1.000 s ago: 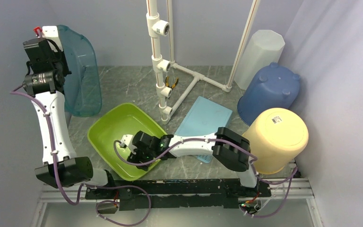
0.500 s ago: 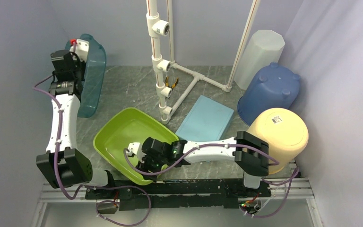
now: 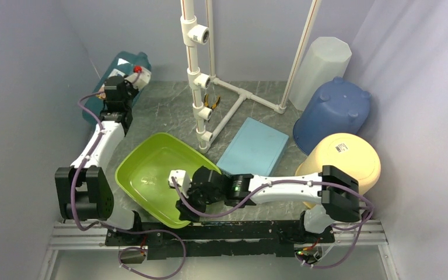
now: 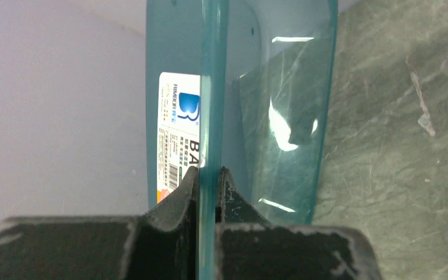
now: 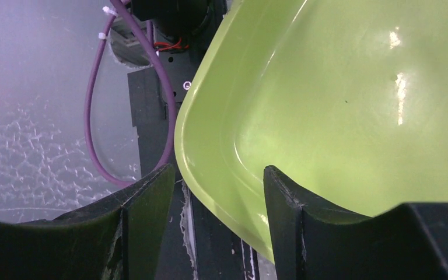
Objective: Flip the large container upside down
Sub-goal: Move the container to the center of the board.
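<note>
The large container point(image 3: 119, 60) is a translucent teal basin, tipped on edge in the back left corner against the wall. My left gripper point(image 3: 114, 88) is shut on its rim. The left wrist view shows that rim point(image 4: 212, 87) pinched between both fingers point(image 4: 184, 189), with a white label beside them and the left gripper point(image 4: 210, 175) at the pinch. A lime green basin point(image 3: 151, 166) sits open side up at front centre. My right gripper point(image 3: 182, 203) hovers above its near rim. In the right wrist view the right gripper point(image 5: 219, 175) is open, one finger outside the green basin point(image 5: 356, 87), one above it.
A white PVC pipe frame point(image 3: 199, 87) stands at centre back. A light blue flat panel point(image 3: 252, 146) lies to the right of it. A blue bucket point(image 3: 333, 114), a cream bucket point(image 3: 344, 166) and a white bin point(image 3: 319, 70) crowd the right side. Walls close in left and right.
My left arm has swung the teal container down and towards the back left corner, turning it. My right arm has risen above the green basin's near rim; the basin shifted slightly right.
</note>
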Available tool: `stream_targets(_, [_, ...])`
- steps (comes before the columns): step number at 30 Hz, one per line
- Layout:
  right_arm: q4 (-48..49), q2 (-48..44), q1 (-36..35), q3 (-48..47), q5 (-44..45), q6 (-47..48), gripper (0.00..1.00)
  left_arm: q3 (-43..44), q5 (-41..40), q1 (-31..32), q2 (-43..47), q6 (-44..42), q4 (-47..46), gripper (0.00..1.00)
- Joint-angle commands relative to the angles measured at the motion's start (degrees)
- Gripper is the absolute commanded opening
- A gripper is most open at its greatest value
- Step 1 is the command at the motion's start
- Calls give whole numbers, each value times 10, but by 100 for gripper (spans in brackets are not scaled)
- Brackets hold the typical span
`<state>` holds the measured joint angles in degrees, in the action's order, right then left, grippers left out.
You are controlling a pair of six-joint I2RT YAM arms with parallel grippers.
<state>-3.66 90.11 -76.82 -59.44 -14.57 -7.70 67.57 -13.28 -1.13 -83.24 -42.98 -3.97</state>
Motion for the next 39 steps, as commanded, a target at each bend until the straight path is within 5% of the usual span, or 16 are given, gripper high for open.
stream_targets(1, [70, -48, 0, 25, 27, -21, 62, -43, 7, 31, 4, -68, -112, 3])
stream_targets(18, [50, -44, -1, 21, 34, -18, 62, -166, 136, 48, 96, -23, 31, 12])
stream_targets(39, [43, -19, -1, 6, 24, -27, 62, -174, 225, 47, 116, 34, 170, 29])
